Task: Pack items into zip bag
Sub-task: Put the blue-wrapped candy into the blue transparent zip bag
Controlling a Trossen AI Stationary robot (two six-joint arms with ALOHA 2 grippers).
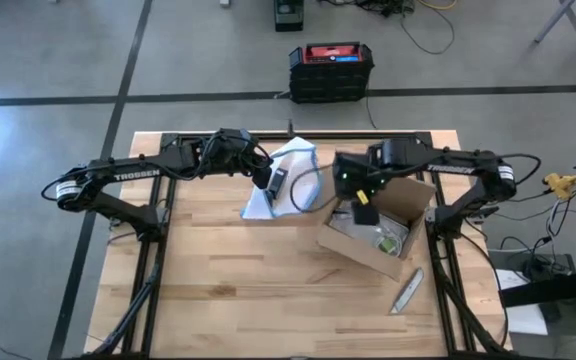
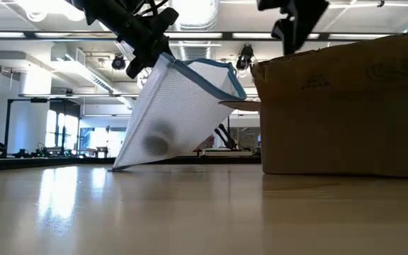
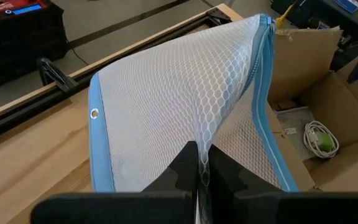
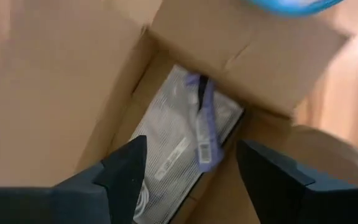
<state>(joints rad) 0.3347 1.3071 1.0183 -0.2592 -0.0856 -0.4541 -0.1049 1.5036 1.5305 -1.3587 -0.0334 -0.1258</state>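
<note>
Left claw (image 3: 199,163) pinches the zip bag (image 3: 185,99) up, right claw (image 4: 191,165) gapes empty over the box (image 1: 393,215) — drop straight onto one item.

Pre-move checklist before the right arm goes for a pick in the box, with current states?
1. Left gripper shut on the zip bag: ok, its fingers are pinched on the mesh.
2. Bag lifted off the table: ok, one corner touches the wood and the rest hangs tilted in the low view.
3. Bag mouth open: cannot tell.
4. Right gripper open: ok, its fingers stand wide apart.
5. Right gripper over the cardboard box: ok, it looks down into the box.
6. Items visible in the box: ok, a flat packet lies below the gripper and a coiled white cable shows in the left wrist view.
</note>
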